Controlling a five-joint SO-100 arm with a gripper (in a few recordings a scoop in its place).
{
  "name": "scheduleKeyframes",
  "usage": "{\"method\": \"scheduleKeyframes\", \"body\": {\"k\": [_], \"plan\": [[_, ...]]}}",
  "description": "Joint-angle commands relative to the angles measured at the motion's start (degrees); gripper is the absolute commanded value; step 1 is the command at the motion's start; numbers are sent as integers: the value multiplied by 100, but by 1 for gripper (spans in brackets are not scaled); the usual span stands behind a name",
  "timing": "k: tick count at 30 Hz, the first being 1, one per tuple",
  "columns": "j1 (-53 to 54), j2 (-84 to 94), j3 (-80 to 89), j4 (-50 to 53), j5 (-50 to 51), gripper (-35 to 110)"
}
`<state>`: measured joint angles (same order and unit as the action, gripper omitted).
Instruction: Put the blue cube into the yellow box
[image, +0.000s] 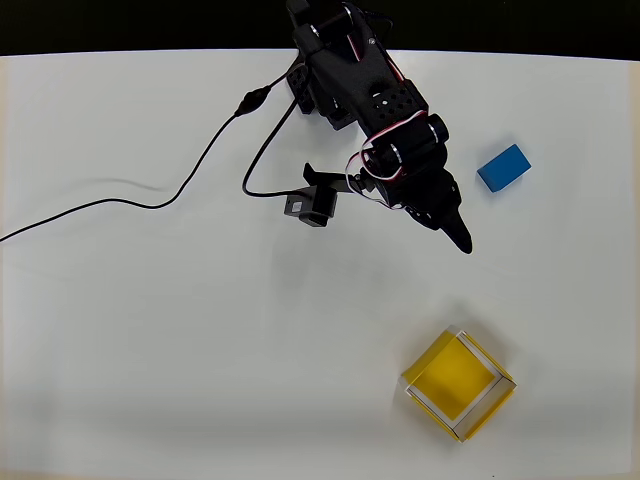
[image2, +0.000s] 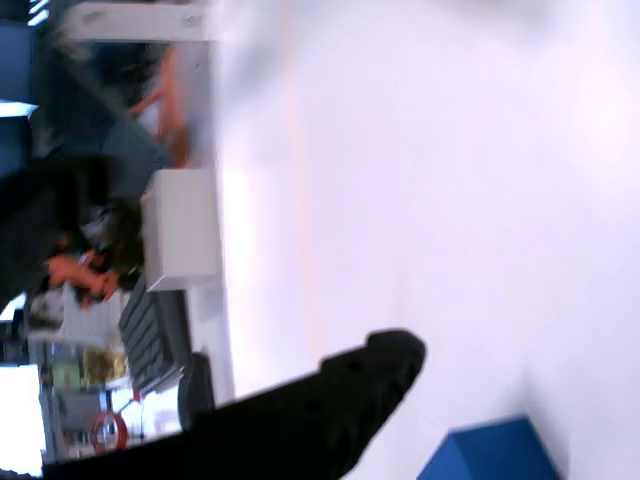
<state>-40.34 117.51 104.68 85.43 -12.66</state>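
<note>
Spanning both views is a plain white tabletop (image: 150, 350). The black arm (image: 360, 85) reaches in from the top edge of the overhead view, cable (image: 200, 165) trailing left. The yellow box (image: 459, 384) sits open-topped, well apart from the hand (image: 455, 228), below it in the overhead view. The hand is empty; I can't tell if its fingers are spread or pressed together. The blue cube (image: 503, 167) lies near the hand, up and to the right of its tip, not touching; in the wrist view the blue cube (image2: 495, 452) sits just beside the dark finger (image2: 385, 365). Judgement: rigid, light, smooth faces, maybe slippery. Pinch across the short sides, mid-height.
</note>
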Motion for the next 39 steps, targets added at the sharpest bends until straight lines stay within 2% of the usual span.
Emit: {"method": "scheduleKeyframes", "body": {"k": [1, 7, 10, 16, 25, 39], "plan": [[-835, -229, -545, -62, 650, 56], [-1819, -940, -510, -141, 2013, 64], [-2259, -1292, -562, -229, 2364, 65], [-2742, -1863, -598, -642, 2329, 59], [-2988, -2479, -729, -1318, 2285, 57], [-3472, -3322, -1063, -1626, 2435, 53]]}}
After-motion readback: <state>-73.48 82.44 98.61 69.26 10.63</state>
